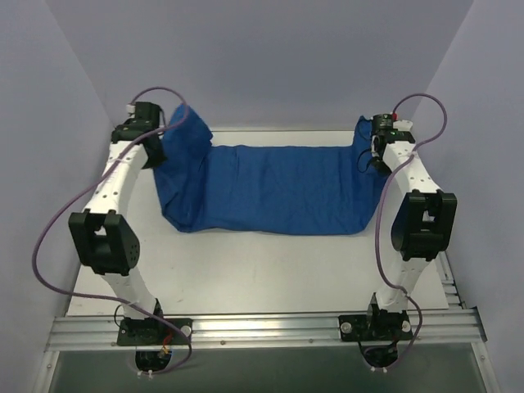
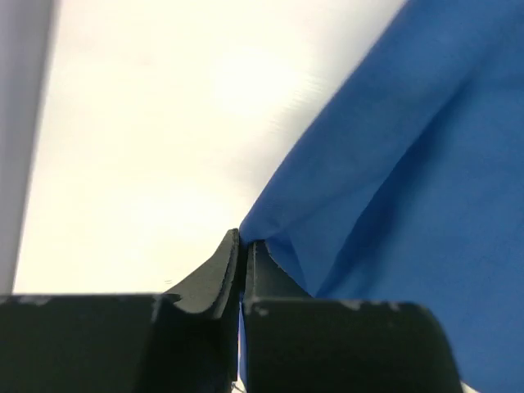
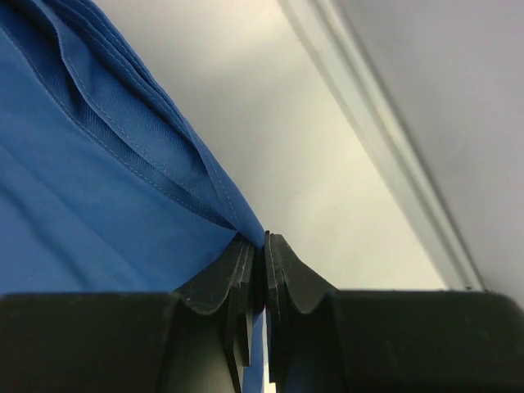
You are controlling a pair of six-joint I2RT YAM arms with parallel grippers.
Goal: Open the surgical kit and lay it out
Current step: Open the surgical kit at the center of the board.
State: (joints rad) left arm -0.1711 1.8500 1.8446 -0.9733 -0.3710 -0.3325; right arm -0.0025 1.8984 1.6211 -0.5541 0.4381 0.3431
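Observation:
The surgical kit shows only as its royal-blue cloth wrap (image 1: 270, 190), stretched wide across the far half of the table. My left gripper (image 1: 154, 131) is shut on the cloth's left edge and holds it raised, so the cloth hangs in a fold there. In the left wrist view the cloth (image 2: 409, 164) runs out from between the closed fingers of that gripper (image 2: 244, 243). My right gripper (image 1: 378, 146) is shut on the right edge of the cloth (image 3: 90, 164), pinched at its tips (image 3: 264, 241). The tray and instruments are hidden.
The white table (image 1: 246, 270) lies bare in front of the cloth. Pale walls stand close on the left, right and back. A metal rail (image 1: 262, 332) with both arm bases runs along the near edge. The table's right edge (image 3: 385, 155) passes near my right gripper.

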